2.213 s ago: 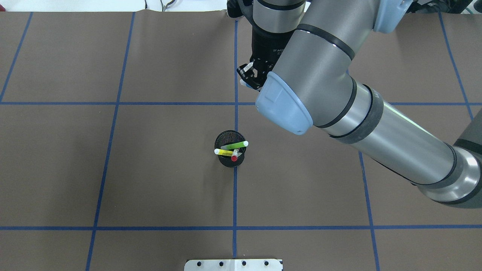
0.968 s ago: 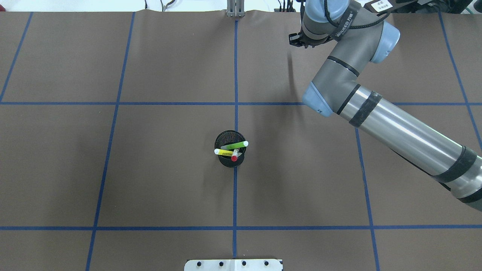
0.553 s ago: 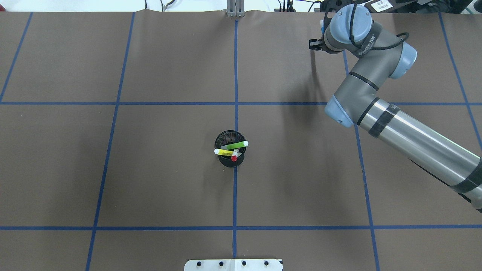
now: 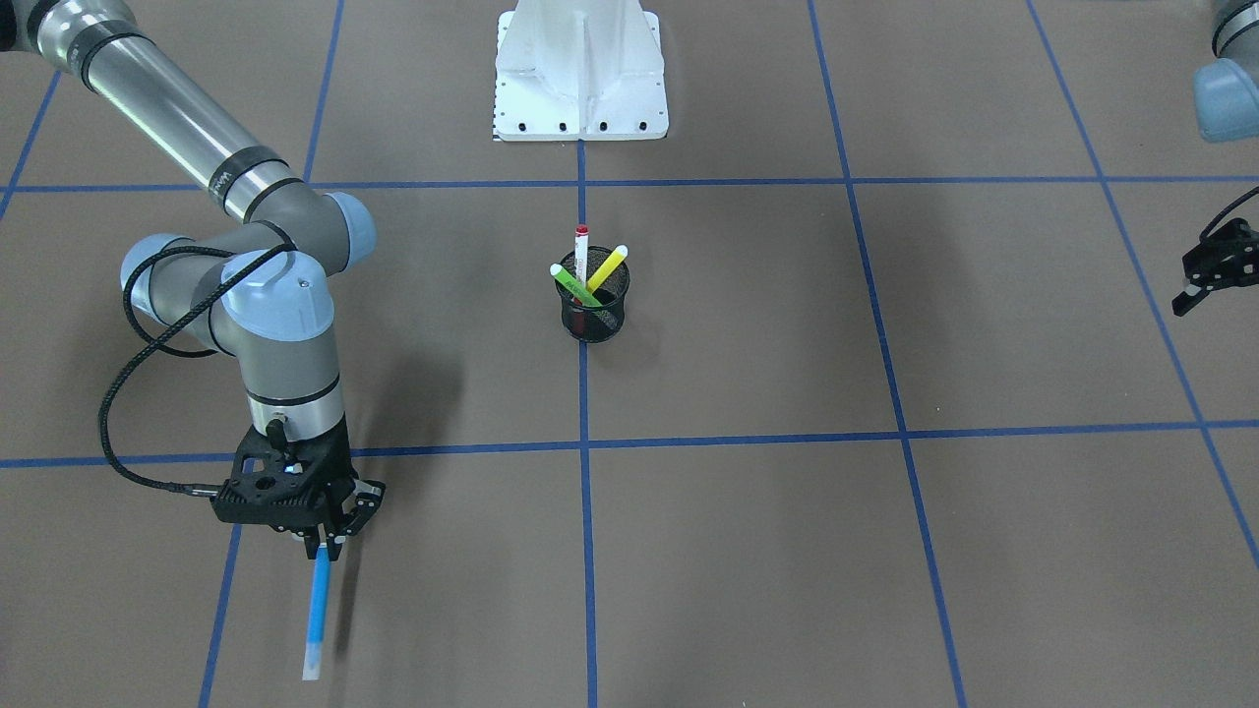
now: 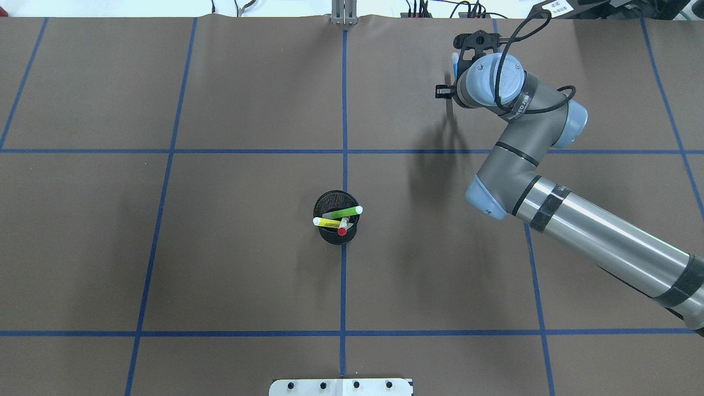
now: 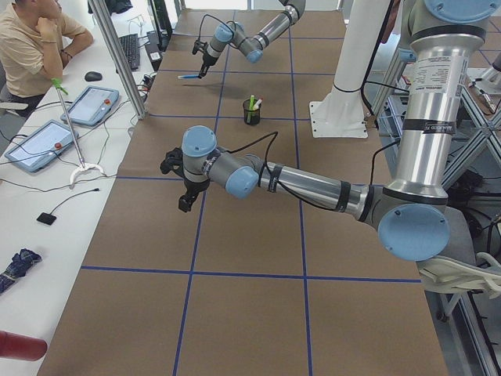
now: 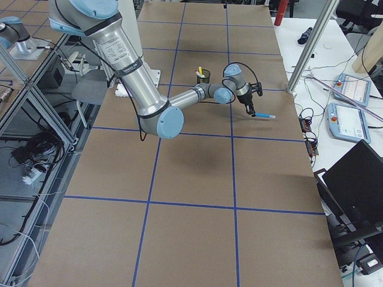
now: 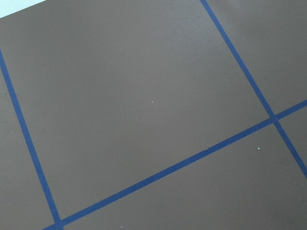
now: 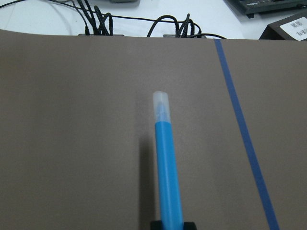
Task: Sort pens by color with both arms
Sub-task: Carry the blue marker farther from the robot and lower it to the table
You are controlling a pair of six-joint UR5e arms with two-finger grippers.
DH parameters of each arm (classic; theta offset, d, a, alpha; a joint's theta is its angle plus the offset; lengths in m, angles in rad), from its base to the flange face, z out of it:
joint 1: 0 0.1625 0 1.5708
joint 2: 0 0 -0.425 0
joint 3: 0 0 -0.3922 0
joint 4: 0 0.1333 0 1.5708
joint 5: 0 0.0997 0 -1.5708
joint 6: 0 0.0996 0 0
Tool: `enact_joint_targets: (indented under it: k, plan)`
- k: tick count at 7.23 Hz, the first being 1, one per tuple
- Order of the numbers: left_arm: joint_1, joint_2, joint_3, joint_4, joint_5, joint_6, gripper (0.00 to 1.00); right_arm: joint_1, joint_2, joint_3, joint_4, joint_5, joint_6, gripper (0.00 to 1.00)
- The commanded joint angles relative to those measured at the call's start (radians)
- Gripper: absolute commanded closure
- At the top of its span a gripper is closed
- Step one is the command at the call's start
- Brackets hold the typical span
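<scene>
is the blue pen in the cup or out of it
Out. The right gripper is shut on one end of the blue pen, far from the mesh cup at the table's middle.

Blue pen [image 4: 318,600]: overhead, only a sliver shows, the rest under the right arm [image 5: 594,231]; wrist view, lower end cut off at 6 o'clock.
Right gripper [image 4: 325,543]: overhead, mostly hidden by its own wrist joint.
Left gripper [image 4: 1190,292]: small, at the front view's 3 o'clock edge; jaw gap cannot be told.
Left arm [image 4: 1225,98]: cut off at 2 o'clock, one joint showing.
Green pen [image 4: 573,285], yellow pen [image 4: 608,265], white pen [image 4: 580,258]: lower ends hidden in the cup [image 4: 594,315]; print too small to read.
Base [image 4: 580,88]: top cut off at 12 o'clock.
</scene>
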Motion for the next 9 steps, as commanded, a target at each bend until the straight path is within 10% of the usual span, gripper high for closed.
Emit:
enact_joint_targets:
  k: [1, 7, 9]
  plan:
    - [0.005, -0.002, 0.003, -0.001, 0.002, -0.001, 0.00, -0.033, 0.062, -0.005, -0.007, -0.004, 0.045, 1.00]
    - [0.011, -0.002, 0.014, 0.001, 0.002, -0.004, 0.00, -0.168, 0.228, -0.078, -0.116, -0.145, 0.162, 1.00]
    - [0.011, -0.005, 0.014, 0.001, 0.002, -0.004, 0.00, -0.182, 0.234, -0.104, -0.115, -0.193, 0.148, 0.83]
